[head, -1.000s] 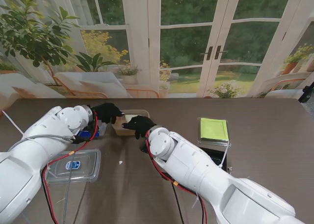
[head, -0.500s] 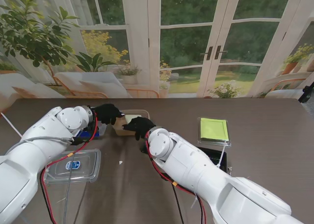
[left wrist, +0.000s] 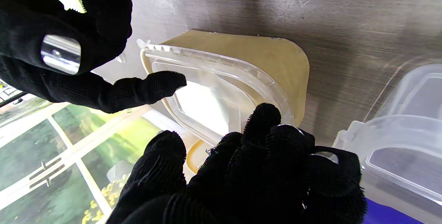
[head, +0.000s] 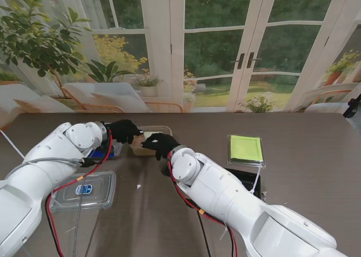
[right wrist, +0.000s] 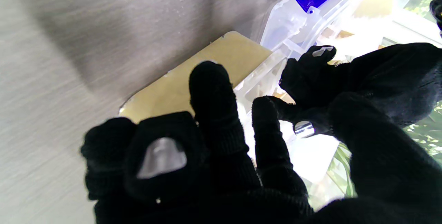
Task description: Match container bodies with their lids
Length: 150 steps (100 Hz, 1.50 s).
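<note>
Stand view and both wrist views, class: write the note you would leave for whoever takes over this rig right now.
Left hand: fingers curled at the clear lid on the tan container; grip unclear.
Right hand: on the same lid, one finger pressing its rim.
Lid sits on the tan body; seating not confirmed.
Blue-clipped clear box beside it, without its lid.
Flat clear lid lies nearer to me, left.
Green-lidded container on the right looks paired.
Left: finish pressing, then lid the clear box.

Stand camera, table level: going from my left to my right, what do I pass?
Clear lid with blue label → blue-clipped clear container → left hand → tan container with the right hand over it → green-lidded container.
</note>
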Available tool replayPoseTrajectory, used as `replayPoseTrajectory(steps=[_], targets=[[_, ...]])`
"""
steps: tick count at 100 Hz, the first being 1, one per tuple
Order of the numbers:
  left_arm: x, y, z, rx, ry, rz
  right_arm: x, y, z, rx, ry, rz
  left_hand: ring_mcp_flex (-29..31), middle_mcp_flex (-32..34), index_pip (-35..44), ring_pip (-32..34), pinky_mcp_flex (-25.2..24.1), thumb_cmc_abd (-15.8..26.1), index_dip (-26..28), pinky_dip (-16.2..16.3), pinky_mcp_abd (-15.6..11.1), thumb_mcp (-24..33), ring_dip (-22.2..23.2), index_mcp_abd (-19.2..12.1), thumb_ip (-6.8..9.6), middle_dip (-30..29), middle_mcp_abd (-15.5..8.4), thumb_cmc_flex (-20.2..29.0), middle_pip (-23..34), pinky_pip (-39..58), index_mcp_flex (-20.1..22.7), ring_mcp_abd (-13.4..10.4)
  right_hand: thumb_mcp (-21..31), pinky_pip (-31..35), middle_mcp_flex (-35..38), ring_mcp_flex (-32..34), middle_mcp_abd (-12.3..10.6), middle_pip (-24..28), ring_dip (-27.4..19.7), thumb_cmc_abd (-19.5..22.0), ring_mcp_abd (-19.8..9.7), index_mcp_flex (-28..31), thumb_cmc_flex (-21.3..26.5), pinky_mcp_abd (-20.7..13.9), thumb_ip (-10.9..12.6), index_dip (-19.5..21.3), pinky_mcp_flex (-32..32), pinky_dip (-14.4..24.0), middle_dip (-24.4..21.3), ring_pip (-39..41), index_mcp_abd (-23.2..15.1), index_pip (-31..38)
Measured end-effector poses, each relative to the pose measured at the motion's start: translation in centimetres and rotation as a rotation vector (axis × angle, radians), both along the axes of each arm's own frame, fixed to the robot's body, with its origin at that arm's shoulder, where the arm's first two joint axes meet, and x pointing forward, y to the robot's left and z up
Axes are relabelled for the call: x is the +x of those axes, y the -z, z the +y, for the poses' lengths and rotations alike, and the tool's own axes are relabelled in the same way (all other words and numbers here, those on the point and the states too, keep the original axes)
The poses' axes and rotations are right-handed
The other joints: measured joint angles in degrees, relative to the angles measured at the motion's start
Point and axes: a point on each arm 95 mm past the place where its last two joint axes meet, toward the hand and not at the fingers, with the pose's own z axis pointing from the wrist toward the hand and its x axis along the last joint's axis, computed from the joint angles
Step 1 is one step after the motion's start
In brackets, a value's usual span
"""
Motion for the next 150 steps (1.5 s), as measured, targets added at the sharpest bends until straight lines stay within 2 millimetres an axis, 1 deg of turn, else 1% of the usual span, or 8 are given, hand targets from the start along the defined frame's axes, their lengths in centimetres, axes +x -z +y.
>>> replayPoseTrajectory(steps=[27, 55, 79, 87, 99, 103, 136, 150], targets=[[0.0, 0.0, 0.0, 0.0, 0.0, 0.003, 0.3, 0.4, 0.0, -0.024, 0.003, 0.013, 0.01, 0.07, 0.0, 0.0, 0.0, 0.0, 0.0, -0.01, 0.0, 0.0, -0.01, 0.0, 0.0, 0.04, 0.0, 0.0, 0.07, 0.04, -0.1, 0.0, 0.0, 0.0, -0.02, 0.0, 0.0, 0.0, 0.0, 0.0, 0.0, -0.61, 0.0, 0.0, 0.0, -0.13, 0.0, 0.01, 0.0, 0.0, 0.03, -1.24], [-0.1, 0.1, -0.1, 0.002, -0.003, 0.009, -0.2, 0.8, -0.1, -0.013, -0.006, 0.02, 0.01, 0.18, 0.0, 0.0, 0.0, 0.0, 0.0, -0.02, 0.0, 0.0, -0.01, 0.0, 0.0, 0.06, 0.0, 0.0, 0.27, 0.04, -0.55, 0.0, 0.0, 0.0, -0.02, 0.0, 0.01, 0.0, -0.01, 0.0, 0.01, -1.55, 0.0, 0.0, 0.0, -0.68, 0.0, 0.03, -0.12, 0.0, 0.1, -1.16], [-0.3, 0.1, -0.2, 0.003, -0.008, 0.016, -0.5, 1.1, -0.3, -0.01, -0.02, 0.015, 0.01, 0.18, -0.01, 0.0, 0.0, 0.0, 0.0, -0.02, 0.0, 0.0, -0.01, -0.1, 0.0, 0.06, 0.01, 0.0, 0.27, 0.04, -0.66, 0.0, 0.0, 0.0, -0.8, 0.0, 0.02, -0.07, -0.02, 0.0, 0.01, -1.66, 0.0, 0.0, 0.0, -0.77, 0.0, 0.04, -0.45, -0.01, -0.75, -1.67], [-0.3, 0.1, -0.2, 0.004, -0.006, 0.019, -0.5, 1.2, -0.4, -0.021, -0.028, 0.012, 0.01, 0.18, -0.09, 0.0, 0.0, 0.0, 0.0, -0.02, 0.0, 0.0, -0.01, -0.12, 0.0, 0.06, 0.01, 0.0, 0.27, 0.04, -0.66, 0.0, 0.0, 0.0, -2.64, 0.0, 0.09, -0.87, -0.4, 0.0, 0.01, -1.69, 0.0, 0.0, 0.0, -0.81, 0.0, 0.04, -0.81, -0.57, -1.99, -2.14], [-0.3, 0.1, -0.2, 0.004, -0.005, 0.021, -0.3, 1.7, -0.7, -0.056, -0.034, 0.004, 0.01, 0.03, -0.24, 0.0, 0.0, 0.0, 0.0, -0.02, 0.0, 0.0, -0.01, -0.12, 0.0, -0.85, 0.02, 0.0, -0.83, 0.1, -0.68, 0.0, 0.0, 0.0, -7.8, -0.01, 0.13, -3.9, -1.25, 0.0, -0.51, -1.69, 0.0, -0.44, 0.0, -0.94, 0.0, 0.08, -2.18, -1.73, -6.26, -2.86], [-0.3, 0.1, -0.2, 0.004, -0.004, 0.022, -0.2, 1.7, -0.8, -0.059, -0.031, 0.006, 0.01, 0.03, -0.25, 0.0, 0.0, 0.0, -0.01, -0.02, 0.0, 0.0, -0.01, -0.13, 0.0, -0.85, 0.02, 0.0, -0.83, 0.24, -0.68, 0.0, 0.0, 0.0, -8.46, -0.01, 0.15, -4.44, -1.36, 0.0, -0.51, -1.7, 0.0, -0.59, 0.0, -0.97, 0.0, 0.15, -2.52, -2.01, -6.87, -3.25], [-0.3, 0.0, -0.2, 0.008, -0.001, 0.03, -0.1, 1.7, -0.7, -0.054, -0.025, 0.013, 0.01, 0.03, -0.29, 0.0, 0.0, 0.0, -0.02, -0.03, -0.17, 0.0, -0.01, -0.13, 0.0, -0.86, 0.02, 0.0, -0.83, 0.44, -0.68, 0.0, 0.0, 0.0, -9.19, -0.01, 0.15, -4.55, -1.47, 0.0, -0.53, -1.73, 0.0, -1.08, 0.0, -1.38, 0.0, 1.29, -4.11, -2.27, -5.84, -3.44], [-0.4, 0.0, -0.2, 0.008, -0.001, 0.025, -0.1, 1.6, -0.6, -0.046, -0.024, 0.014, 0.0, 0.03, -0.29, 0.0, 0.0, 0.0, -0.02, -0.03, -0.19, 0.0, -0.01, -0.13, 0.0, -0.86, 0.02, 0.0, -0.83, 0.29, -0.69, 0.0, 0.0, 0.0, -9.13, -0.01, 0.15, -4.56, -1.48, 0.0, -0.53, -2.13, 0.0, -1.08, 0.0, -1.38, 0.0, 1.31, -4.31, -2.27, -4.17, -3.45]])
